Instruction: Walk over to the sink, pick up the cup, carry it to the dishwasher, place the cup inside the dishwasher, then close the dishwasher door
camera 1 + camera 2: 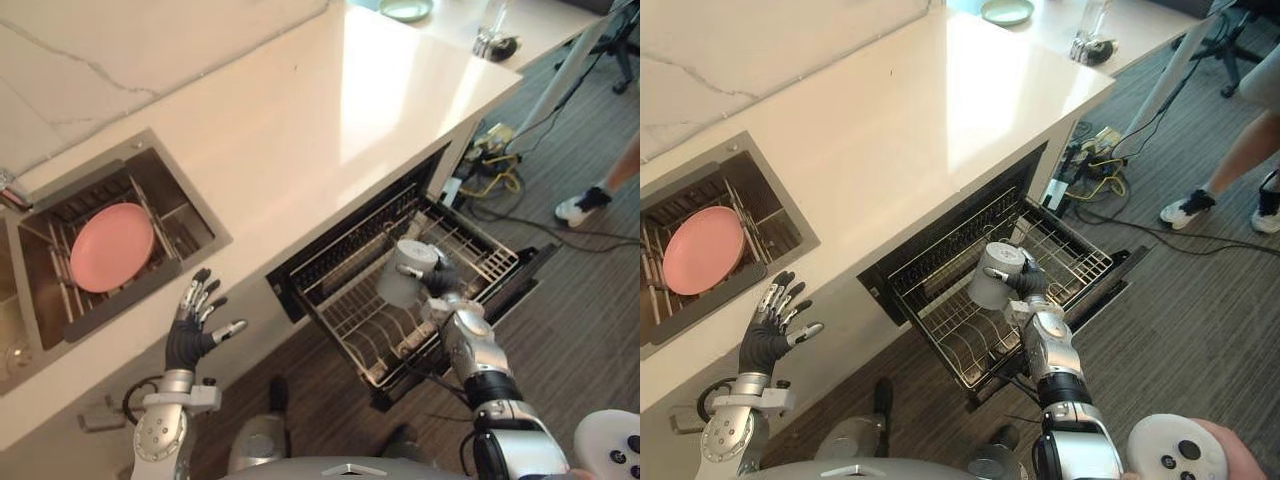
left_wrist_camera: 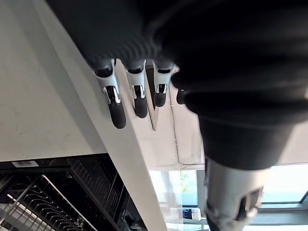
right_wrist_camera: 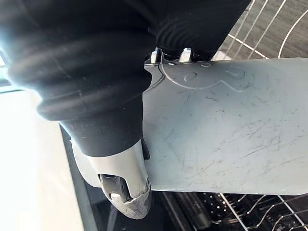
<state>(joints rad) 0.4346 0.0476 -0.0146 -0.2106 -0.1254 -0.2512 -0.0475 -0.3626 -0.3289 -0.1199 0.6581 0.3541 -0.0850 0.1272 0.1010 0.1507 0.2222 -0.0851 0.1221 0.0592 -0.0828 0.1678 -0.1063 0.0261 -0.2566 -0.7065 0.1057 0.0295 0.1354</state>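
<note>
The main risk sits with the cup [image 1: 408, 270], which hangs above the pulled-out dishwasher rack [image 1: 345, 322] rather than resting in it. If it is let go from this height, or while tilted as it is now, it would likely strike the wires, bounce or roll on its side, and possibly tip over the rack's front edge onto the floor. A cup lying proud of the wires could also foul the door when it is shut.

The right hand [image 1: 445, 287] is clenched around the grey cup, whose scratched side lies flat against the palm in the right wrist view, with the fingers wrapped behind it. The grip looks firm, and nothing else touches the cup.

The left hand [image 1: 192, 338] is released, fingers straight and spread, holding nothing, just beside the front edge of the pale surface [image 1: 300, 120].

Farther back, a pink plate [image 1: 112, 247] lies in the sink [image 1: 196, 218]. At the far end stands a green plate [image 1: 405, 9], and a person's shoe [image 1: 580, 206] shows on the floor beyond.
</note>
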